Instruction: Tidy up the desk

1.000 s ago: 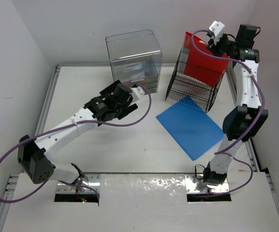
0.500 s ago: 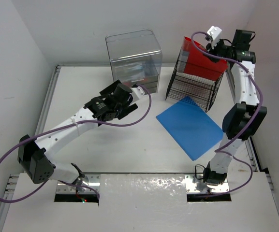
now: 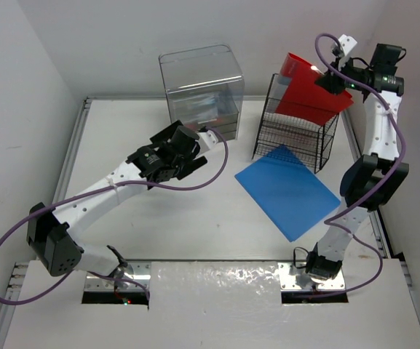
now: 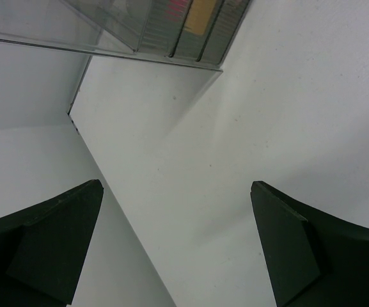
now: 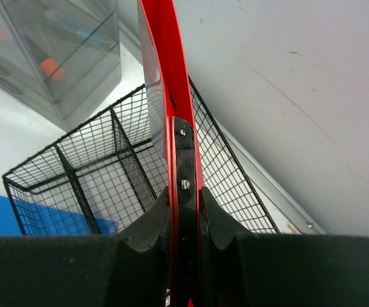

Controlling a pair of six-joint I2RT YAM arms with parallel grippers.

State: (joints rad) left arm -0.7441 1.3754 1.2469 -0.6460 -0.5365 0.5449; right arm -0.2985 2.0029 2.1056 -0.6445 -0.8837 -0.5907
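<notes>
We see the white desk [image 3: 159,233] spread beneath both arms, with white walls to the left, right and far side, and the arm bases at its near edge. Our right fingers [image 5: 157,224] are clenched on the edge of a red folder [image 3: 308,98], pinching it at a dark metal strip with two screws. The folder hangs tilted over the open top of a black wire basket [image 3: 293,142] that stands at the far right of the desk; we cannot tell whether its lower edge is inside the basket. A blue sheet [image 3: 288,190] lies flat on the desk just in front of the basket, its far corner at the basket's foot. A clear box [image 3: 201,87] with drawers sits at the far edge, left of the basket and apart from it. Our left fingers [image 4: 50,246] are released, spread wide and grasping nothing, hovering over bare desk near the box's front corner, with coloured items showing dimly through its drawers.
</notes>
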